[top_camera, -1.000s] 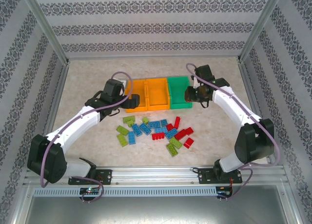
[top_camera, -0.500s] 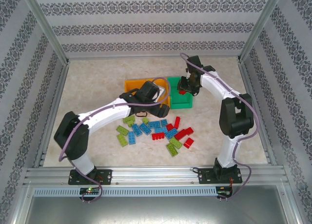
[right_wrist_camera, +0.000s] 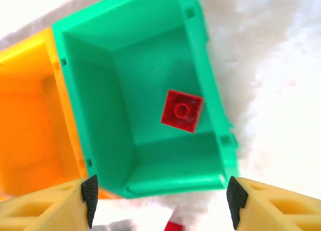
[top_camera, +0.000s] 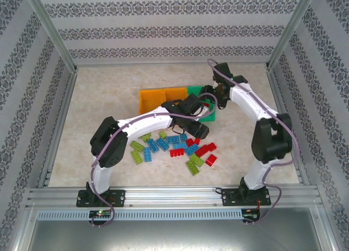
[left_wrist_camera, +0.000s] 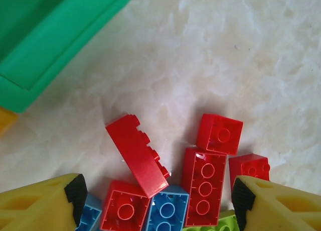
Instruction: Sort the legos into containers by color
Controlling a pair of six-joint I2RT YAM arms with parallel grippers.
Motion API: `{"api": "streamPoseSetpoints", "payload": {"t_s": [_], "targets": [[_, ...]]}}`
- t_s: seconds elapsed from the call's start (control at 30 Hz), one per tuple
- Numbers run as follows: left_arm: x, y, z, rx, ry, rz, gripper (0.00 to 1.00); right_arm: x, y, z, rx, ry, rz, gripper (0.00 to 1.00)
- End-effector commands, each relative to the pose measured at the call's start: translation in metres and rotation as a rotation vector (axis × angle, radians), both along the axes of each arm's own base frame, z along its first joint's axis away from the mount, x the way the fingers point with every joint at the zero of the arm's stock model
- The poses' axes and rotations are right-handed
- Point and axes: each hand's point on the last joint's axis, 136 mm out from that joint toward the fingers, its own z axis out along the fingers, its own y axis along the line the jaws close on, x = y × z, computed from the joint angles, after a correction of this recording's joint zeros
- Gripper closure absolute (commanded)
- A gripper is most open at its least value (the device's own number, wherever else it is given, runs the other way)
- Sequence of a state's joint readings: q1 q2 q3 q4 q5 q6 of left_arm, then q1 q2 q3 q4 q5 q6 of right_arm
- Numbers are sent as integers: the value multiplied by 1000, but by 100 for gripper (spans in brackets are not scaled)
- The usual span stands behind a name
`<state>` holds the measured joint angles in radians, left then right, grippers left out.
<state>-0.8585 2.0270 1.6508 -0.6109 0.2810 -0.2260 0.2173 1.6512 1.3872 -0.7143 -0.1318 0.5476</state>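
The legos (top_camera: 174, 148) lie in a loose pile of lime, blue and red bricks in front of the bins. My left gripper (top_camera: 197, 132) hangs open over the pile's right part. Between its pads (left_wrist_camera: 76, 195) lie a red brick tipped on its side (left_wrist_camera: 138, 155), a longer red brick upside down (left_wrist_camera: 204, 187) and a blue one (left_wrist_camera: 166, 212). My right gripper (right_wrist_camera: 161, 198) stands open above the green bin (right_wrist_camera: 210, 80), with nothing between its fingers. One red brick (right_wrist_camera: 182, 110) lies upside down on that bin's floor.
Two orange bins (top_camera: 155, 98) stand left of the green bin (top_camera: 210, 115), touching in a row. Its corner (left_wrist_camera: 50, 35) is close to the left gripper. The two arms nearly meet over the green bin. Patterned walls enclose the table.
My left arm swung right, from the orange bins to the right part of the pile. My right gripper opened above the green bin, where a red brick now lies.
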Motion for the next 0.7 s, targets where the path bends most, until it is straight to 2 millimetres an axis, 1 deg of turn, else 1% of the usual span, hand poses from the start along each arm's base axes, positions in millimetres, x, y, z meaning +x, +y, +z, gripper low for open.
{"api": "streamPoseSetpoints", "payload": {"t_s": [0.0, 0.1, 0.2, 0.4, 0.5, 0.67], "targets": [[-14, 2, -9, 59, 58, -32, 23, -22, -37, -4, -18, 10, -115, 29], [-13, -1, -15, 77, 81, -30, 23, -46, -57, -12, -36, 32, -154, 29], [-14, -6, -25, 101, 115, -36, 27, -70, -65, -21, -60, 45, -159, 27], [-11, -1, -48, 178, 149, 2, 34, -110, -71, -36, -22, 79, -240, 27], [-8, 0, -55, 197, 150, 8, 35, -128, -71, -43, 3, 101, -273, 28], [-3, -4, -60, 205, 144, 7, 39, -153, -69, -51, 47, 125, -313, 29]]}}
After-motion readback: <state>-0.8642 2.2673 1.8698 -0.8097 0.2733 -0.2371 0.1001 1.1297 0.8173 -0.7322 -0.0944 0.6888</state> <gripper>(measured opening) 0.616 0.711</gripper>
